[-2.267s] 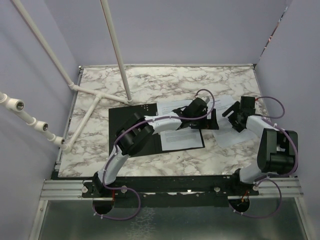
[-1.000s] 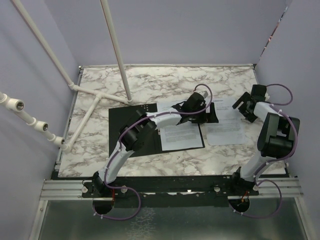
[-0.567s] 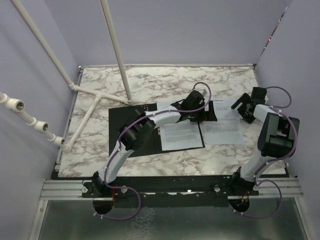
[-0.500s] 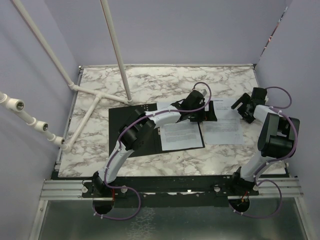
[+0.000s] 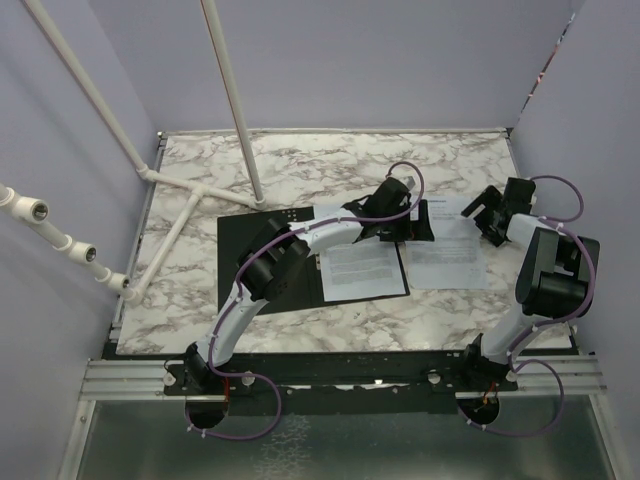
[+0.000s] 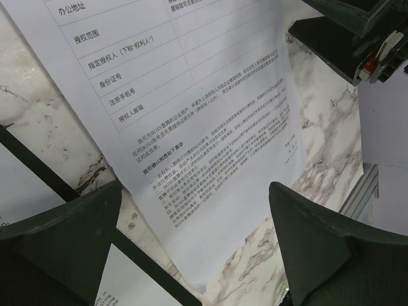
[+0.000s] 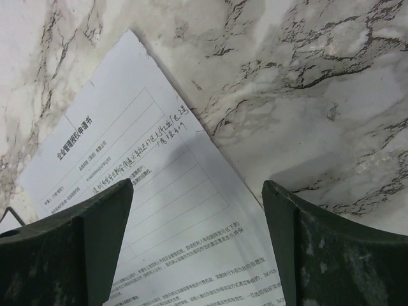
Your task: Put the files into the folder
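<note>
The folder (image 5: 262,262) lies open on the marble table, black inside up, with one printed sheet (image 5: 362,268) on its right half. A second printed sheet (image 5: 450,252) lies flat on the table just right of the folder; it also shows in the left wrist view (image 6: 191,95) and the right wrist view (image 7: 159,223). My left gripper (image 5: 418,228) is open and empty, its jaws (image 6: 191,255) over that sheet's left edge, toward its far end, beside the folder's black edge (image 6: 57,186). My right gripper (image 5: 487,212) is open and empty, its jaws (image 7: 197,248) above the sheet's far right corner.
White pipe posts (image 5: 235,100) and a pipe base (image 5: 180,215) stand at the back left. Purple walls close in the table on three sides. The right gripper shows in the left wrist view (image 6: 357,38), close to the left one. Bare marble (image 5: 330,165) lies behind the folder.
My right gripper has moved a little near the loose sheet's far right corner. The sheet now lies flat and a little closer to the folder. The left gripper shifted slightly.
</note>
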Motion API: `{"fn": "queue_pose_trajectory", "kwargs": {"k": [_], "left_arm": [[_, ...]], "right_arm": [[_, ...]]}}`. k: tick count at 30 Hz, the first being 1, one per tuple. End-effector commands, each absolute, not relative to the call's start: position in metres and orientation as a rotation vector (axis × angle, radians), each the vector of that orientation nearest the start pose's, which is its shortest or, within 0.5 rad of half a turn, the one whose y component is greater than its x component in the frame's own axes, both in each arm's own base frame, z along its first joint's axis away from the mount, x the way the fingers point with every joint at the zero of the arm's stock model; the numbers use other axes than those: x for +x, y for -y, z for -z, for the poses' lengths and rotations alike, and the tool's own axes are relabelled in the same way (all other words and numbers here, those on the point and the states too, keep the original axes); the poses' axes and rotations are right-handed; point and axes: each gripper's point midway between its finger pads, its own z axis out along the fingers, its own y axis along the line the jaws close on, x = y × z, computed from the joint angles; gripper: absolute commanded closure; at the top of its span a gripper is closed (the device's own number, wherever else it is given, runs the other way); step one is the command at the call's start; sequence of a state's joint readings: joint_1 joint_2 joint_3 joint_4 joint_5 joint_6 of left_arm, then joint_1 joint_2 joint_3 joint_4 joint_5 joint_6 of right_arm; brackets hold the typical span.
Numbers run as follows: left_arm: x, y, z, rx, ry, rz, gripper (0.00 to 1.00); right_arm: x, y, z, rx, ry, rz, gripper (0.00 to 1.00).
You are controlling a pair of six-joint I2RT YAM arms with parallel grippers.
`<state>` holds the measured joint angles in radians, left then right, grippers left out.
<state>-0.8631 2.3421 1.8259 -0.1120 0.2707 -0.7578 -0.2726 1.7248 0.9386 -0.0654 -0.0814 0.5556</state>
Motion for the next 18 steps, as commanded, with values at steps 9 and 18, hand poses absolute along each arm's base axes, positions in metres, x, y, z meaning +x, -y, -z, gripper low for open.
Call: {"fn": "queue_pose_trajectory", "kwargs": {"k": [9,18], "left_arm": [[0.361,0.520,-0.045,0.260,-2.468,1.022,0.04],[0.366,0.513,-0.028,0.258,-2.500,0.928,0.07]], "right_arm": [[0.376,0.057,0.000,1.020,-2.365,-0.292,0.13],[0.369,0.043,0.010,1.024,-2.380,-0.374,0.15]]}}
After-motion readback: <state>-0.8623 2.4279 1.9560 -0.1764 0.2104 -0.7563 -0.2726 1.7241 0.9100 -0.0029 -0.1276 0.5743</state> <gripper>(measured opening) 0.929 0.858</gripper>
